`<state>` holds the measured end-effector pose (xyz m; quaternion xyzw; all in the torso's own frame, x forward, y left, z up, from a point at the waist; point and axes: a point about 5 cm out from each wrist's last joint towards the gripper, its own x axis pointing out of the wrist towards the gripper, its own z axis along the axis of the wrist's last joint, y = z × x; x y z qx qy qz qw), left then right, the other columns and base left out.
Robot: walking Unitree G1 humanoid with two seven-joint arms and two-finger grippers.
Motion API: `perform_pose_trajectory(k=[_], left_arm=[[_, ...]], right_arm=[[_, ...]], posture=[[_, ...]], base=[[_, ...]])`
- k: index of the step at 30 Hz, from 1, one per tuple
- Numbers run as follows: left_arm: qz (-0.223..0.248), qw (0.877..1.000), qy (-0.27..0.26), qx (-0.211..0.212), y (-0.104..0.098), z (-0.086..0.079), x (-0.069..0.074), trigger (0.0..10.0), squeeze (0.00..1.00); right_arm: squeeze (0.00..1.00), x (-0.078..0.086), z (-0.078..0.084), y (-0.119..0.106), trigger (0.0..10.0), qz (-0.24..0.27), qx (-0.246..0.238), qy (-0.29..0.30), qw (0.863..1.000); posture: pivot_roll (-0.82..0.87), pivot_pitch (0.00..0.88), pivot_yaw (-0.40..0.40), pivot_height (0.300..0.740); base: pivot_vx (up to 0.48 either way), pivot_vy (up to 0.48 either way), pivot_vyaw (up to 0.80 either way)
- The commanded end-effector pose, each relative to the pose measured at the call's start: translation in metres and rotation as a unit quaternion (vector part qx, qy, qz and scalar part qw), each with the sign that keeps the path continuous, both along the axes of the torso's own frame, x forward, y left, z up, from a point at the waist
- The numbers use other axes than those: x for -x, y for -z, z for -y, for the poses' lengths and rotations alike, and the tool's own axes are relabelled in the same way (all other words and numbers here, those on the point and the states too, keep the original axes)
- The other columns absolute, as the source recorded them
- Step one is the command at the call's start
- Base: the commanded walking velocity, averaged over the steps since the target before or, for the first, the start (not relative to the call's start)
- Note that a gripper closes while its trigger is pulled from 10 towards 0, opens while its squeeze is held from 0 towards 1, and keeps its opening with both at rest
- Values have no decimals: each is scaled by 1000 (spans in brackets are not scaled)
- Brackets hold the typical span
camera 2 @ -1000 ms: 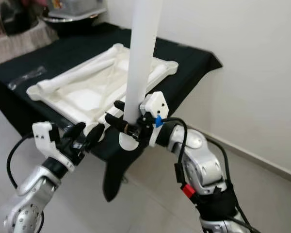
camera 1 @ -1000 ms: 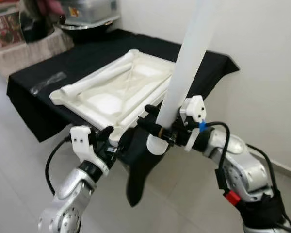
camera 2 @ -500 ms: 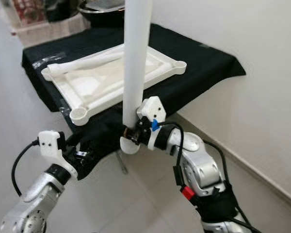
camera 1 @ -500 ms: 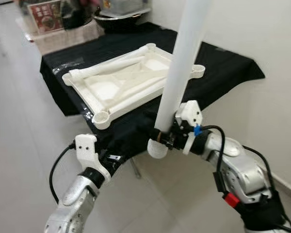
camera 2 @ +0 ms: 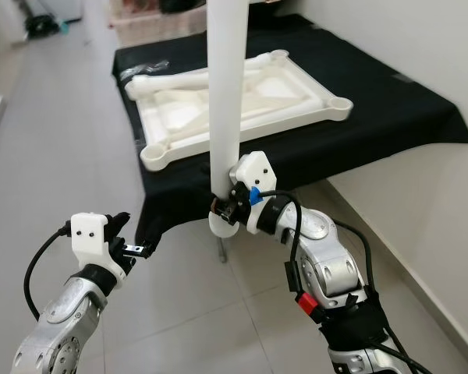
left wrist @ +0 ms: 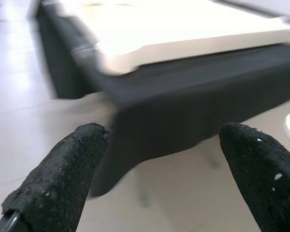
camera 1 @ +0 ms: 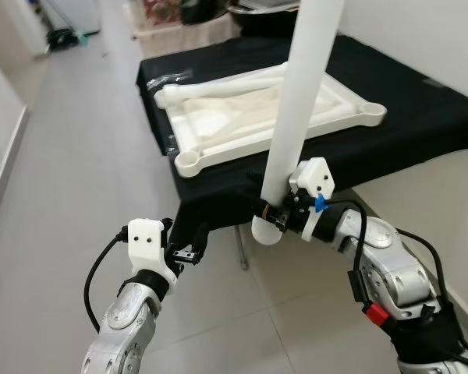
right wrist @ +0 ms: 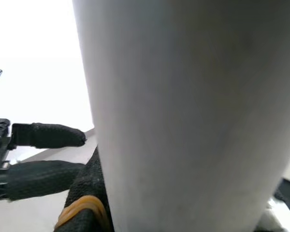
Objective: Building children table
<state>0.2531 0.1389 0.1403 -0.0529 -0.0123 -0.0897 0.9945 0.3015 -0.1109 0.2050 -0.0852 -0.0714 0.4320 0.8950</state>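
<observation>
A white children's table top lies upside down on a table draped in black cloth; a loose white leg rests across it. My right gripper is shut on another white table leg near its lower end. It holds that leg upright in front of the table's near corner; up close the leg is a broad pale column. My left gripper hangs over the floor at about the table's height, open and holding nothing. Its fingers stand wide apart, facing the cloth and the table top.
A white wall runs along the right. Grey tiled floor stretches left and down a corridor. Boxes and a dark bowl stand past the table's far end. A thin metal table leg shows below the cloth.
The view has shifted back and left, so the table lies farther off. My left gripper, earlier at the cloth's edge, now hangs over bare floor. My right gripper still holds the leg.
</observation>
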Motion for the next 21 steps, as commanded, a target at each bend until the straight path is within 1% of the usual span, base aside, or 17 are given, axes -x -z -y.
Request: perform_pose_trajectory(k=[1, 2, 4, 6, 9, 10, 11, 12, 13, 15, 16, 17, 18, 19, 21], left_arm=[[5, 1000, 9, -6, 0, 2, -1, 10000, 0], [10, 1000, 9, -3, -2, 2, -1, 10000, 0], [15, 1000, 8, -1, -3, 0, -1, 10000, 0], [17, 1000, 6, -2, -4, 0, -1, 10000, 0], [20, 1000, 4, -7, -5, -1, -1, 10000, 0], [22, 1000, 4, -8, -5, -2, -1, 10000, 0], [22, 1000, 4, -8, -5, -2, -1, 10000, 0], [26, 1000, 4, -7, -7, -2, -1, 10000, 0], [27, 1000, 5, -7, -8, -2, -1, 10000, 0], [27, 1000, 5, -7, -8, -2, -1, 10000, 0], [29, 1000, 5, -5, -8, -2, -1, 10000, 0], [30, 1000, 7, -4, -9, -2, -2, 10000, 0], [30, 1000, 7, -4, -9, -2, -2, 10000, 0], [31, 999, 8, -3, -9, -1, -2, 10000, 0], [31, 999, 11, -2, -9, 0, -2, 10000, 0]], right_arm=[[0, -1, 3, 6, 10000, 8, 13, 28, 999], [0, -4, 4, 7, 10000, 14, 15, 53, 998], [0, -7, 5, 9, 10000, 15, 26, 79, 996], [0, -7, 5, 10, 10000, 10, 24, 78, 997], [0, -7, 4, 9, 10000, 9, 21, 60, 998], [0, -6, 3, 7, 10000, 15, 13, 53, 998], [0, -6, 3, 7, 10000, 15, 13, 53, 998], [0, -7, 4, -1, 10000, 26, -10, 58, 998], [0, -8, 5, -2, 10000, 27, 3, 62, 998], [0, -8, 5, -2, 10000, 27, 3, 62, 998], [0, -9, 4, -6, 10000, 38, 0, 60, 997], [0, -9, 4, -11, 10000, 47, -19, 65, 997], [0, -9, 4, -11, 10000, 47, -19, 65, 997], [0, -10, 4, -15, 10000, 52, -35, 70, 996], [0, -11, 3, -17, 10000, 59, -26, 77, 995]], posture=[[-45, 118, 24, 740], [-44, 118, 24, 740], [-44, 119, 25, 740], [-44, 119, 25, 740], [-41, 119, 24, 740], [-40, 120, 26, 740], [-40, 120, 26, 740], [-41, 122, 26, 740], [-39, 124, 23, 740], [-39, 124, 23, 740], [-39, 126, 24, 740], [-40, 124, 26, 740], [-40, 124, 26, 740], [-40, 124, 26, 740], [-39, 126, 27, 740]], base=[[0, 0, 800], [259, 0, 0], [319, 0, 0], [401, 0, 0], [454, 0, 675], [472, 0, 800], [472, 0, 800], [472, 0, 0], [472, 0, 800], [472, 0, 800], [472, 0, 800], [472, 0, 494], [472, 0, 494], [472, 0, 494], [472, 0, 0]])
